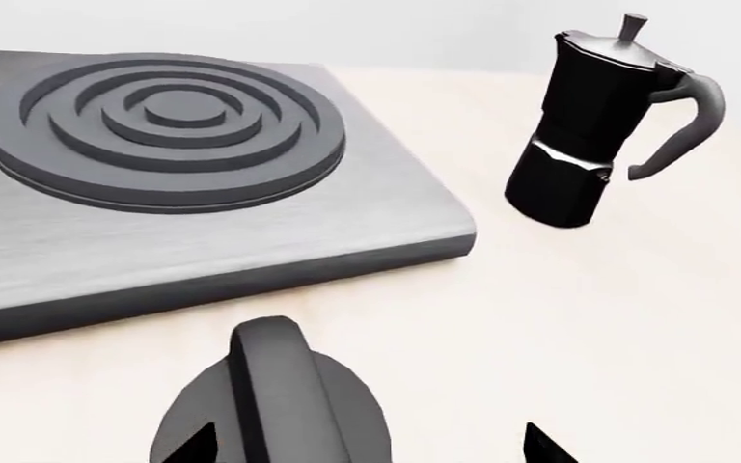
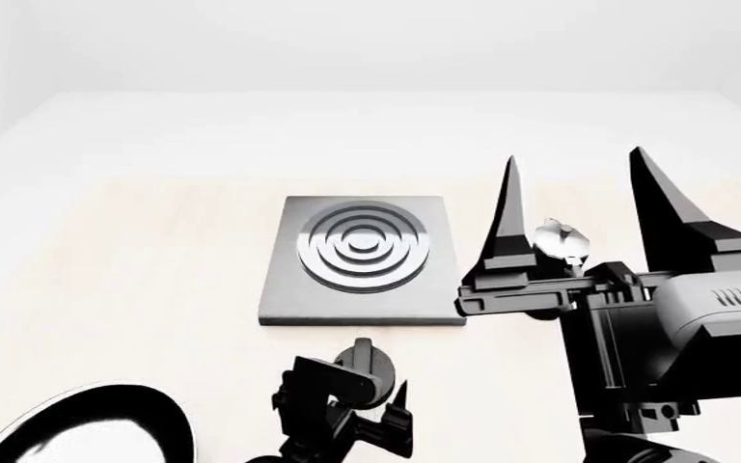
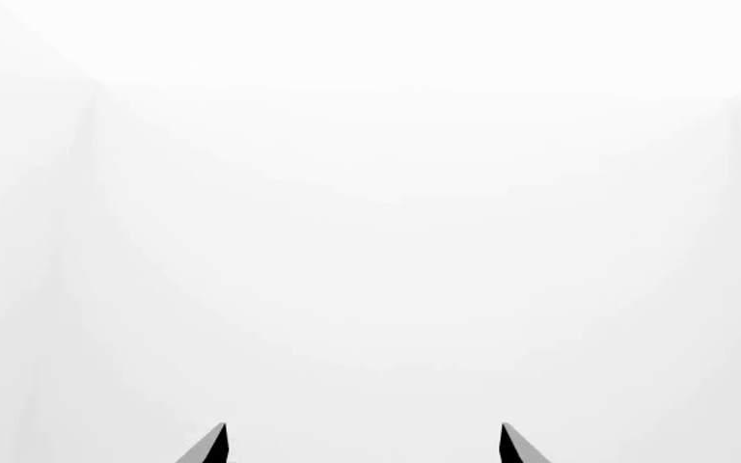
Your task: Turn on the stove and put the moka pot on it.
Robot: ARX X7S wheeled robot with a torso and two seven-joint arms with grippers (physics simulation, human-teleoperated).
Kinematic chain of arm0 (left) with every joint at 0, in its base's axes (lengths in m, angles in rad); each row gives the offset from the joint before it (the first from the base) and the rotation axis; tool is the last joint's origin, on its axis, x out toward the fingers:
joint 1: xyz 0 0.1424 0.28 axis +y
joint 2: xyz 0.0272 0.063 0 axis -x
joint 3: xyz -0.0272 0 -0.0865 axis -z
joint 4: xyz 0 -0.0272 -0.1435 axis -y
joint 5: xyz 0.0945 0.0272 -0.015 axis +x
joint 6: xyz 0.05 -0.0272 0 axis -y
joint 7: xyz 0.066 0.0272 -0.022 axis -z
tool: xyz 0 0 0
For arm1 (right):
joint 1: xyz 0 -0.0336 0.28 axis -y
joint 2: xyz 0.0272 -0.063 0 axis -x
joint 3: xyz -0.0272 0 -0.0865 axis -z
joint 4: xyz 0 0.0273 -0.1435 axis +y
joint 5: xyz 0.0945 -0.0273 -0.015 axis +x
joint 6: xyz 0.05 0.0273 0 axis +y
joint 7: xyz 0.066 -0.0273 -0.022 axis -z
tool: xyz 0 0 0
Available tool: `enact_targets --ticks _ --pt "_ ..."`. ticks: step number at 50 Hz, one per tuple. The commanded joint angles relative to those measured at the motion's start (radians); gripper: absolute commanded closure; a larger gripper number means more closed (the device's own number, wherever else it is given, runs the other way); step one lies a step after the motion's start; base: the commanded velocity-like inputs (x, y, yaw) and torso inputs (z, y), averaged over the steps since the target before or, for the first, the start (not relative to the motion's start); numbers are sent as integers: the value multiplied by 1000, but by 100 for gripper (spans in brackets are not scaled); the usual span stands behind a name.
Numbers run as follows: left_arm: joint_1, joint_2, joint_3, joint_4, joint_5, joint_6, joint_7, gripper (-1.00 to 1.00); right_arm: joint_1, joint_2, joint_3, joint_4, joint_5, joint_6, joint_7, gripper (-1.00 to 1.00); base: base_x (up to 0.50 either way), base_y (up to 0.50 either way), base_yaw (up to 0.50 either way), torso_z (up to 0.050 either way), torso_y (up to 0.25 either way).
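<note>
My left claw [image 2: 368,391] hangs low over the bench [image 2: 126,289], near its front edge, with the round black knob [image 1: 271,405] between its fingers. In the left wrist view the two fingertips [image 1: 544,446] sit either side of the knob with bare bench showing next to one of them, so I think the fingers stand a little apart from it, though I cannot tell for certain whether they touch it.

The stove [image 2: 362,258] lies flat near the middle of the bench, just behind the knob, its ringed burner [image 1: 162,125] bare. The moka pot [image 1: 587,130] stands upright on the bench just beside the stove's right edge and apart from it, handle turned away from the slab. In the head view its silver lid [image 2: 559,238] and parts of its black body show, framed between the fingers of my right claw [image 2: 583,207].

That right claw is raised well above the bench, fingers pointing up and spread wide, with nothing in it. A black frying pan [image 2: 88,429] sits at the bench's front left corner.
</note>
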Motion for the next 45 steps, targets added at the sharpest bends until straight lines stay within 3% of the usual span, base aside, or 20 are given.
enact_targets --ticks 1,45 --pt "0 12 2 -27 0 8 10 -100 5 5 -6 -2 6 4 8 -100 0 0 0 0 0" --pt "-2 50 22 -127 10 32 52 -100 -13 23 -35 12 5 -42 28 -100 0 0 0 0 0"
